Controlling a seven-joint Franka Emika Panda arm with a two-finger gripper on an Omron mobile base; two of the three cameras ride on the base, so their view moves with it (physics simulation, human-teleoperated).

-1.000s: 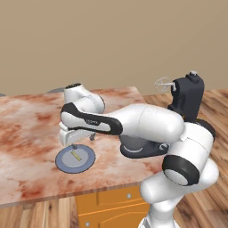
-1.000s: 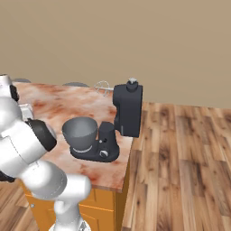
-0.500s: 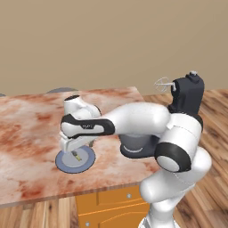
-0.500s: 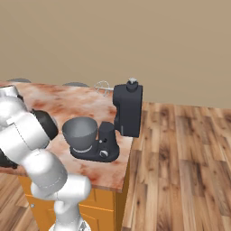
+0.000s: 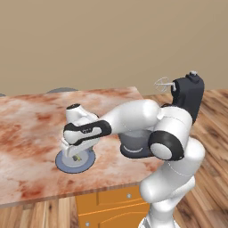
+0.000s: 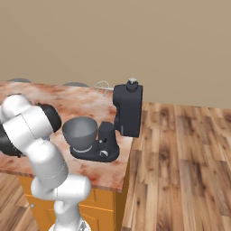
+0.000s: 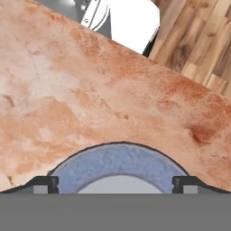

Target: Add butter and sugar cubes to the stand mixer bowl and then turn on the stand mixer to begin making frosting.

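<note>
Where the counter [image 5: 31, 133] runs out toward the wood floor [image 6: 180, 149], the stand mixer [image 6: 127, 110] sits close to the right-hand edge, its dark base just short of the drop, while a wide stretch of bare reddish stone lies open to the left and behind the plate [image 5: 64, 164]. That blue-grey plate lies near the front edge of the counter, well apart from the mixer. The gripper [image 5: 73, 153] hangs low right over the plate, jaws spread as wide as they go, nothing between them; in the hand view its two dark fingertips [image 7: 45, 184] straddle the plate's rim [image 7: 119, 155]. The hand covers the back part of the plate's middle, so only a small yellowish bit, probably the butter [image 5: 78, 157], peeks out beneath it, and the sugar cubes cannot be made out. From the left, the arm's elbow hides only part of the bowl and the mixer's base. From the right, the bowl [image 6: 80, 131] shows whole: grey, rounded, cup-shaped, seated on the mixer's base, with the head tipped back and the wire whisk [image 6: 103, 86] sticking out over the counter
</note>
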